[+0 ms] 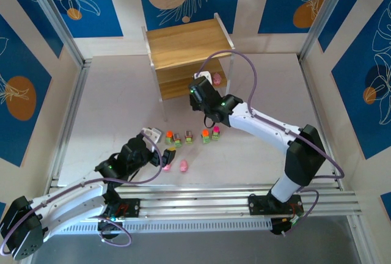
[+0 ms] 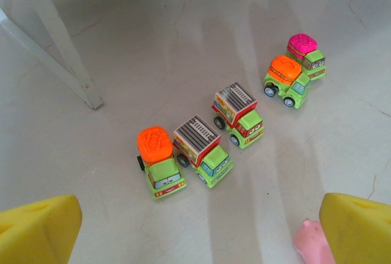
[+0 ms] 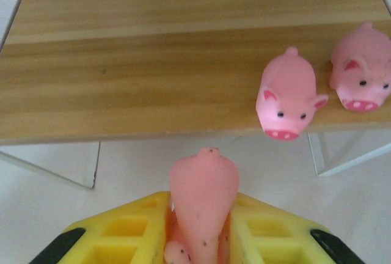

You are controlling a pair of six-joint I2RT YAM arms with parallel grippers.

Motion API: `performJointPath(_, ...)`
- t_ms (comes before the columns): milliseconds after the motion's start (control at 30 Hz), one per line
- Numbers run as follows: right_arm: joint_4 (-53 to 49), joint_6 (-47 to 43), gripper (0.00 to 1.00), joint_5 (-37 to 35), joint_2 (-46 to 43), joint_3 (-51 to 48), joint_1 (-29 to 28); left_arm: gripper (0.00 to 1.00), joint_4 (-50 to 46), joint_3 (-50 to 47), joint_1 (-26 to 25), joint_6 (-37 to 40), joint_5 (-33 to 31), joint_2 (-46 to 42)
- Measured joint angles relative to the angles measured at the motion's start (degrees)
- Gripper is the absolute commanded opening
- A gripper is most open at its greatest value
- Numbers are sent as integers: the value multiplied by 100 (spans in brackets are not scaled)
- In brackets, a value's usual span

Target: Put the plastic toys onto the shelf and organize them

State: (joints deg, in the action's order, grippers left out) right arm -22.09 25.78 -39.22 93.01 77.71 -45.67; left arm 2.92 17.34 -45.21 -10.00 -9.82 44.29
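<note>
Nearest the lens, the right gripper (image 3: pixel 198 242) is pinched tight on a pink pig (image 3: pixel 201 194), held lengthwise toward the shelf (image 3: pixel 153 74), apparently bound for its lower board, while the left gripper (image 2: pixel 195 233) hangs fully open over five green trucks (image 2: pixel 204 151) on the table (image 2: pixel 122 44), and two pigs (image 3: pixel 287 96) line the board's edge.

You had the left and middle of the shelf board (image 3: pixel 140 74) bare ahead of your right pincer (image 3: pixel 201 239), which gripped a pig (image 3: pixel 201 197). Two other pigs (image 3: pixel 287 96) crowded the board's right front edge. Before your wide-spread left pincer (image 2: pixel 198 239), five trucks (image 2: pixel 238 114) lined the bench (image 2: pixel 122 32), with a white shelf leg (image 2: pixel 61 50) standing off to their left.
</note>
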Motion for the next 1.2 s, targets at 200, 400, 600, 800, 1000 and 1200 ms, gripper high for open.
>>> performJointPath(200,-7,-111,26,76,208,289,111,100,70,-7,0,-2,39,0)
performJointPath(400,-2,-197,26,166,417,542,188,100,76,-7,0,-2,44,0)
performJointPath(600,7,-236,26,238,675,758,221,100,79,-7,4,-2,44,0)
performJointPath(800,0,-238,26,297,892,868,243,100,81,-7,11,-4,44,0)
performJointPath(1000,4,-240,28,330,1014,955,310,100,92,-7,11,-15,46,0)
performJointPath(1200,-4,-293,28,330,1150,1123,369,100,94,-24,17,-15,48,-39)
